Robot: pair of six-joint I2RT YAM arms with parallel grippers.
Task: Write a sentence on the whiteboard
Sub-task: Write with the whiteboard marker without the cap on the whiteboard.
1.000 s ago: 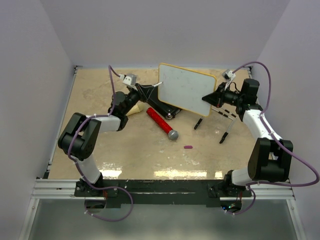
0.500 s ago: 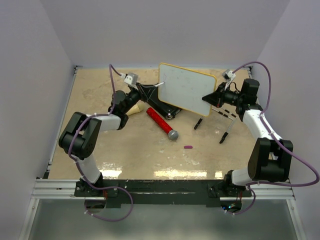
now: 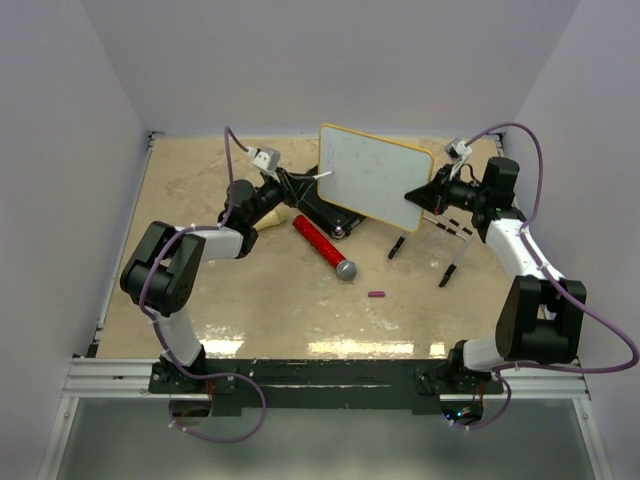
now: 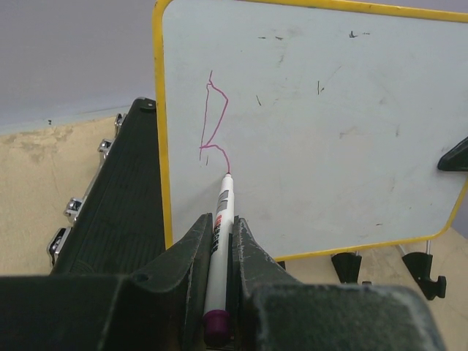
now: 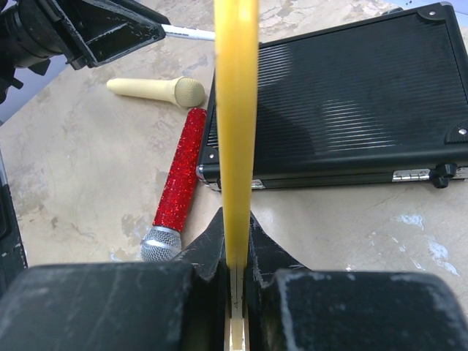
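The whiteboard point(image 3: 375, 178), white with a thin yellow rim, is held upright above the table. My right gripper point(image 3: 420, 193) is shut on its right edge; in the right wrist view the yellow rim point(image 5: 235, 110) runs straight between the jaws of my right gripper point(image 5: 235, 216). My left gripper point(image 3: 300, 183) is shut on a white marker point(image 4: 219, 241) with a purple end. The marker's tip touches the board face point(image 4: 314, 131) near its left side. Of the sentence, only a thin purple-magenta scrawl point(image 4: 212, 117) shows, ending at the tip.
A black case point(image 3: 320, 205) lies behind and under the board. Beside it lie a red glitter microphone point(image 3: 325, 247) and a cream microphone point(image 3: 270, 218). A small purple cap point(image 3: 376, 294) and black clip feet point(image 3: 397, 246) are on the table.
My left gripper has shifted slightly right with the marker against the board. The board and my right arm have stayed in place.
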